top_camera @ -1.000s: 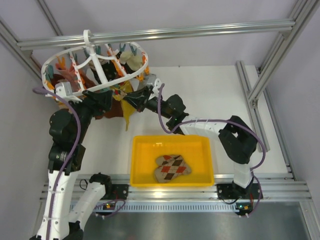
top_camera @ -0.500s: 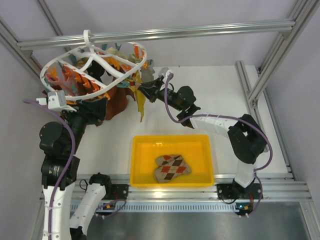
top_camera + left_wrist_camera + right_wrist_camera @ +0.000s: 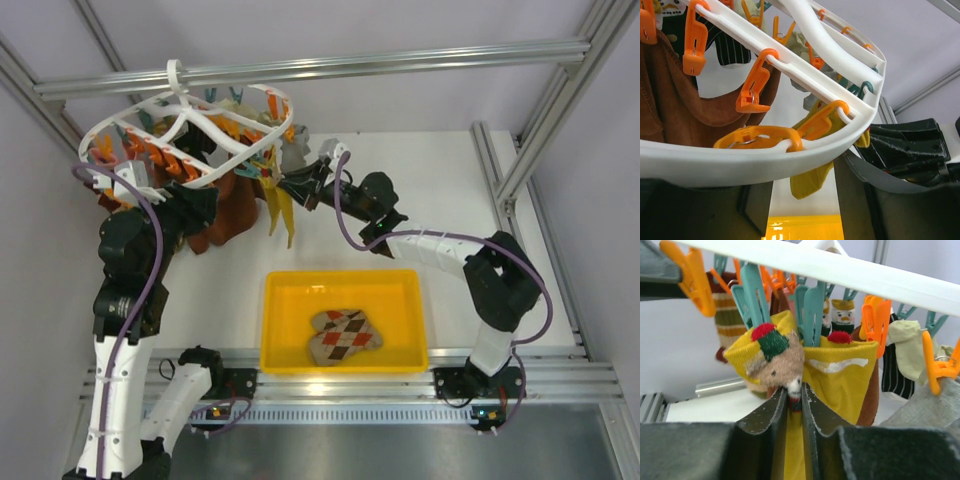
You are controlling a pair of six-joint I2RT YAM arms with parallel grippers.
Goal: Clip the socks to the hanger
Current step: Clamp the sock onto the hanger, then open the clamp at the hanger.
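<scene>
In the right wrist view, the right gripper [image 3: 795, 412] had its jaws almost together, with cloth of the bear-faced yellow sock [image 3: 771, 357] pinched in the narrow slit between them. This sock hung from a teal clip [image 3: 754, 302] on the rim of the hanger [image 3: 850, 271], at 12 o'clock from the fingertips, with its long axis running from 12 to 6. The left gripper [image 3: 802, 197] stood about half open and held nothing, so we judged the right arm the nearer one; it should let go and draw back toward 6 o'clock, along the sock.
</scene>
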